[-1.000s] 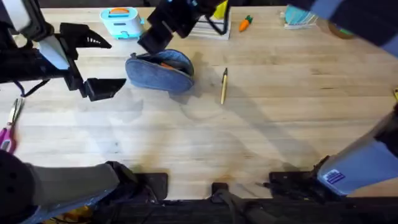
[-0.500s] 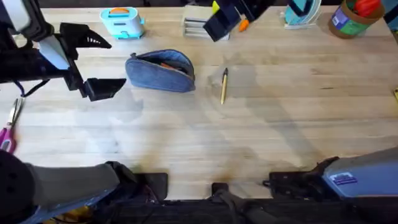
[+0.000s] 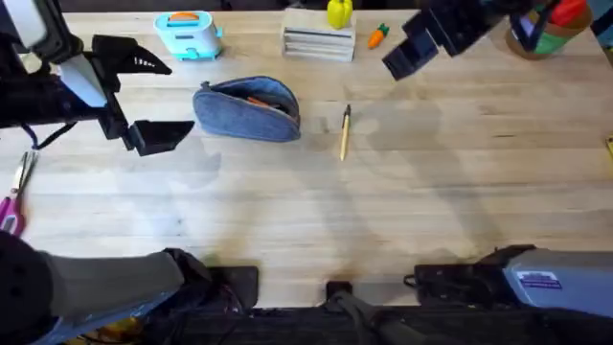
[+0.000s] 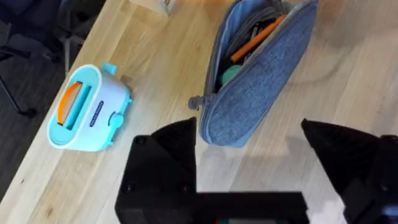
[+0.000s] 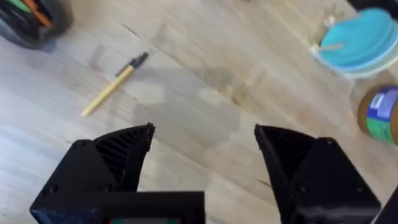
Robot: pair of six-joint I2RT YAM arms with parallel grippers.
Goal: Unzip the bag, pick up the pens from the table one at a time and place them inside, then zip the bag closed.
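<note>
pale grained plank table (image 3: 431, 192) | soft rounded fabric bag (image 3: 247, 110) unzipped | thin tan pen (image 3: 345, 132)

The table (image 3: 431, 192) is carrying the open bag (image 3: 247, 110), with a yellow-tan pen (image 3: 345, 131) lying beside it, both beyond the left gripper (image 3: 144, 101).

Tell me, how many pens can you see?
2 for sure. A yellow pen lies on the table, right of the bag. An orange pen sits inside the open bag. More may hide deeper inside.
</note>
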